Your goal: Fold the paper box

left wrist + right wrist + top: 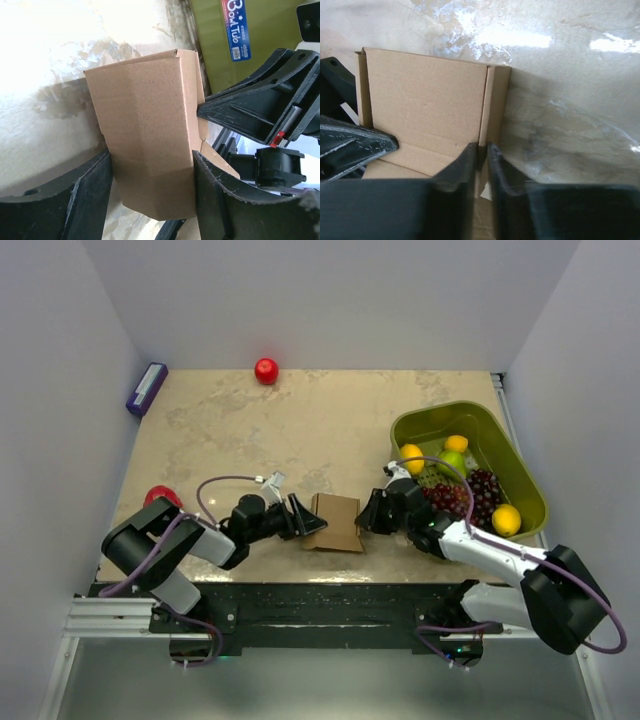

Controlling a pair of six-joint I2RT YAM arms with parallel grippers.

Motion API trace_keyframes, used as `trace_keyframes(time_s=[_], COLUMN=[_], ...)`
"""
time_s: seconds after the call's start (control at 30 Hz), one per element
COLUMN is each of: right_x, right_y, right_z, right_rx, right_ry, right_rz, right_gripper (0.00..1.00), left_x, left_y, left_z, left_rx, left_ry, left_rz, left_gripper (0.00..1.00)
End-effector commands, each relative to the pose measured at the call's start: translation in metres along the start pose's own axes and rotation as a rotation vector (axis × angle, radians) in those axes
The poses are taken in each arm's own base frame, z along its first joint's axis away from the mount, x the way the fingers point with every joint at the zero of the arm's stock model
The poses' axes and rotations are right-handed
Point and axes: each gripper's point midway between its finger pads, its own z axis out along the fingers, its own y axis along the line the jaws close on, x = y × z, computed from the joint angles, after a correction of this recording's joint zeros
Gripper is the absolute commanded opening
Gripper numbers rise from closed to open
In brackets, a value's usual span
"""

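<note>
The paper box (337,522) is plain brown cardboard, partly folded, near the table's front edge between my two grippers. In the left wrist view the box (145,125) stands between my left gripper's (150,162) two fingers, which press on its two opposite sides. My left gripper (305,518) is at the box's left side. My right gripper (372,512) is at the box's right side. In the right wrist view its fingers (470,165) are pinched on a thin upright wall of the box (425,110). My right gripper (483,150) holds that wall from the right.
A green basket (520,475) with lemons, a lime and grapes stands at the right, close behind my right arm; its wall (215,50) shows in the left wrist view. A red apple (266,370) lies at the back. A purple block (147,388) lies back left. A red object (160,497) is by my left arm.
</note>
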Motion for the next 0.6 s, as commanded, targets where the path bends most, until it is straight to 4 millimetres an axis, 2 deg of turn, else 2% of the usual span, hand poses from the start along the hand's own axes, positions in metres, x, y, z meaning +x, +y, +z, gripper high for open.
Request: trace_keyframes(time_s=[0.0,0.03,0.07,0.17,0.27,0.37,0.47,0.57], right_x=[-0.008,-0.013,-0.021,-0.038,-0.051,-0.058,-0.058,-0.057], right_y=[-0.017,-0.017,-0.011,0.006,0.028,0.045,0.061,0.075], right_z=[-0.016,-0.019,-0.023,-0.038,-0.053,-0.065,-0.074,-0.086], right_rx=[0.078,0.083,0.072,0.021,-0.052,-0.094,-0.139,-0.181], right_ry=[-0.035,-0.052,-0.073,-0.124,-0.178,-0.224,-0.245,-0.311], right_rz=[-0.088,-0.116,-0.133,-0.209,-0.292,-0.347,-0.37,-0.467], right_gripper=[0.32,0.39,0.54,0.75,0.89,0.93,0.96,0.98], left_x=[-0.007,-0.007,-0.006,-0.006,-0.008,-0.015,-0.023,-0.029], left_y=[-0.04,-0.04,-0.04,-0.045,-0.049,-0.051,-0.054,-0.059], left_z=[0.005,0.006,0.006,0.006,0.003,-0.005,-0.019,-0.034], left_rx=[0.165,0.168,0.171,0.196,0.207,0.216,0.239,0.266], left_ry=[0.002,0.007,0.011,0.028,0.047,0.065,0.08,0.107], left_rz=[0.007,-0.01,-0.015,-0.024,-0.027,-0.034,-0.061,-0.09], left_gripper=[0.4,0.39,0.38,0.38,0.38,0.37,0.37,0.37])
